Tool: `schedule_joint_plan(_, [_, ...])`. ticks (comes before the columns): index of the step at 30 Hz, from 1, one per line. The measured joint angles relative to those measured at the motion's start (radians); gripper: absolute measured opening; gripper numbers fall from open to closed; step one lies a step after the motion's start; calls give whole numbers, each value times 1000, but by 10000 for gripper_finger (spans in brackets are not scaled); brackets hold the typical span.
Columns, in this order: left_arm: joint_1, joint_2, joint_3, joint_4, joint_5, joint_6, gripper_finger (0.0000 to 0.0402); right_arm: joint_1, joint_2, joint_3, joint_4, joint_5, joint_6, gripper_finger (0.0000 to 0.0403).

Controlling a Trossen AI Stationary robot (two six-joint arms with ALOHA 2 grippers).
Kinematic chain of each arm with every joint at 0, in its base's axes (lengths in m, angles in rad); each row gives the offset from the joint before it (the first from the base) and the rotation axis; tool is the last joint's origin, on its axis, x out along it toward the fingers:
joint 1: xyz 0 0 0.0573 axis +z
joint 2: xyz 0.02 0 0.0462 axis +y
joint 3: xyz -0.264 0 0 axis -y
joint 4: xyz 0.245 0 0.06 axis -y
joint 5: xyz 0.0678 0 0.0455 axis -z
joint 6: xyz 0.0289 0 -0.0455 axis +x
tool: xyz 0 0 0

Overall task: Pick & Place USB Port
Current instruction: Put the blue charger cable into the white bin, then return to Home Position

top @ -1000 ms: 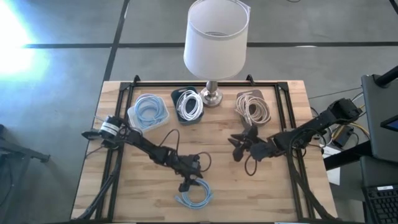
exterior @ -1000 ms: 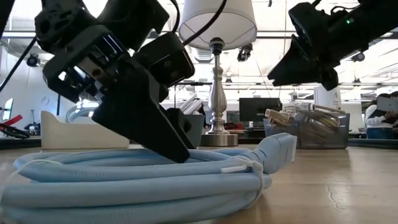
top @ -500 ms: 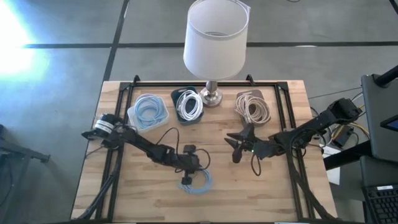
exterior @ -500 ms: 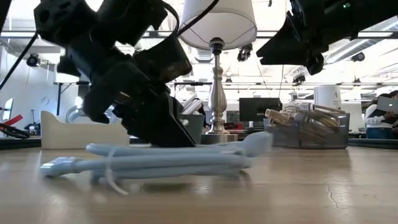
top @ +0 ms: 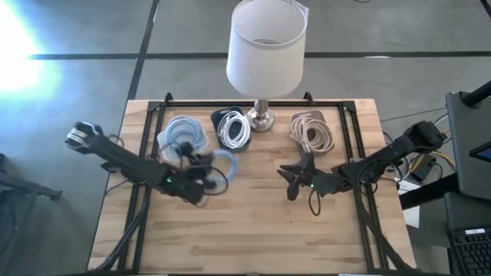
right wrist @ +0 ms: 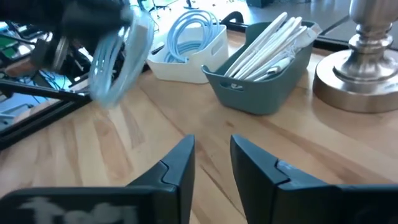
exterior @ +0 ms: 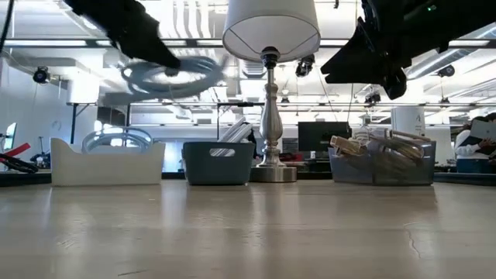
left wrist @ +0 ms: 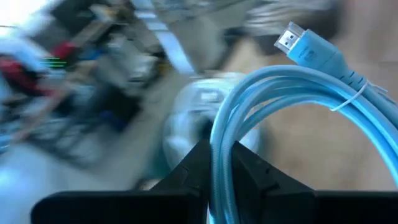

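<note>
Here the blue cable [top: 217,162] is held off the table [top: 261,230] by the left gripper [top: 198,170], whose fingers are clamped on the coil. In the left wrist view the bundled strands [left wrist: 261,99] run between the two dark fingers [left wrist: 193,165], and a flat plug [left wrist: 292,40] sticks out at the loop's far end, beside a thin tie. The left arm is stretched high and slantwise from the table's left edge toward the middle, with the gripper just in front of the white bin [top: 182,136]. In the low view the coil [exterior: 170,74] is seen raised well above the tabletop, tilted and blurred.

The white bin is seen to contain another coil of blue cable [right wrist: 189,31]. Next to it stands a dark bin [top: 232,129] of white cables, then the lamp [top: 265,54], then a third bin [top: 312,132] of beige cables, all along the far side.

The right arm is reached in from the right edge, angled toward the centre, with the right gripper [top: 293,182] held above the wood before the lamp. Its fingers [right wrist: 177,168] are parted, nothing between them. In the right wrist view the lifted coil [right wrist: 115,65] is seen near the white bin, well apart from the right gripper.
</note>
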Motion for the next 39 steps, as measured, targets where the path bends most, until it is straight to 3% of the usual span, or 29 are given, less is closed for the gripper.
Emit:
schedule_joint_plan(4, [29, -126, -1, -175, -134, -56, 47, 2, 0, -3, 1, -2, 13, 88])
schedule_joint_plan(8, [96, -213, -1, -346, -162, -111, 48, 2, 0, -3, 1, -2, 37, 81])
schedule_joint_plan(14, [258, -270, -33, -541, -169, -313, 48, 2, 0, -5, 0, -2, 58, 69])
schedule_joint_plan(25, [484, -240, -265, -429, -146, -434, 81, 2, 0, -5, 1, -2, 57, 66])
schedule_joint_plan(28, [524, -241, -311, -331, -70, -398, 105, 2, 0, -5, 0, -2, 54, 69])
schedule_joint_plan(33, [546, -240, -361, -188, -81, -274, 149, 2, 0, -6, 0, -1, 54, 69])
schedule_joint_plan(39, [545, -241, -335, -150, -37, -241, 193, 2, 0, -5, 1, -1, 53, 60])
